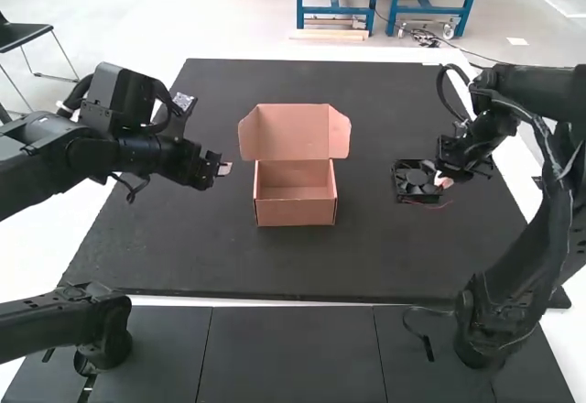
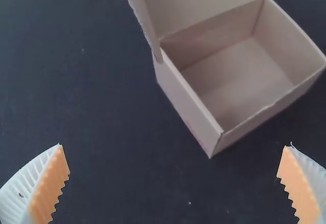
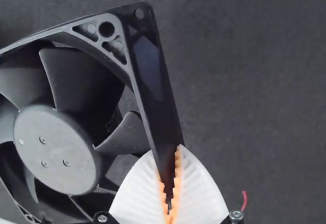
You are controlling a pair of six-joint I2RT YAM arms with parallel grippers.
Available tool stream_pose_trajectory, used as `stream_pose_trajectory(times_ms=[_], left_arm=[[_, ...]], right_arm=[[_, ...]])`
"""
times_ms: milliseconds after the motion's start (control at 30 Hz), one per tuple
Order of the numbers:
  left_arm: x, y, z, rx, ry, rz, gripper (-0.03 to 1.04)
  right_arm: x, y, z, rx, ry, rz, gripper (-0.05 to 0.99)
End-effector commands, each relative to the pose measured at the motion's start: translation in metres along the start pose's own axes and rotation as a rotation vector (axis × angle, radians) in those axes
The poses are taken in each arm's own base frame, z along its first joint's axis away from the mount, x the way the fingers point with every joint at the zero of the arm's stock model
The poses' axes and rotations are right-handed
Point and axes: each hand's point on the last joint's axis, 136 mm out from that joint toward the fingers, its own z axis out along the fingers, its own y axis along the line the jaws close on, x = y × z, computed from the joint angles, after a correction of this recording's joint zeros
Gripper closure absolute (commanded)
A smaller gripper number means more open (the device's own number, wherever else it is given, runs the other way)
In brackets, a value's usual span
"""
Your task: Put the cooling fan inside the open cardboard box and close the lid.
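My right gripper [image 3: 170, 183], fingers pinched on one frame edge of the cooling fan [image 3: 76, 132], near the worktop's [image 1: 165, 247] right edge. My left gripper [image 1: 218, 168], wide open and empty, hangs just left of the cardboard box [image 1: 294, 203] at the worktop's centre, lid [image 1: 293, 133] upright.

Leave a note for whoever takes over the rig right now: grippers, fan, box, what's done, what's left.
Left gripper: open, empty, left of the box.
Right gripper: shut on the fan, at its frame edge.
Fan: right of the box, apart from it.
Box: empty, lid open and upright.
Done: fan gripped.
Left: move fan into box, close lid.
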Motion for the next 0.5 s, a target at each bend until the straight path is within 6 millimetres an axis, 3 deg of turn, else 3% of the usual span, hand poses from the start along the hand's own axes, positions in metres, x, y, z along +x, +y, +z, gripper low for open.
stream_pose_trajectory(times_ms=[0, 467], left_arm=[[0.001, 0.005, -0.004, -0.020, -0.002, 0.035, 0.04], [0.006, 0.004, -0.011, -0.021, 0.001, 0.047, 0.04]], right_arm=[[0.012, 0.027, -0.015, -0.099, -0.027, 0.030, 0.96], [0.080, 0.136, -0.037, -0.296, 0.010, -0.051, 0.96]])
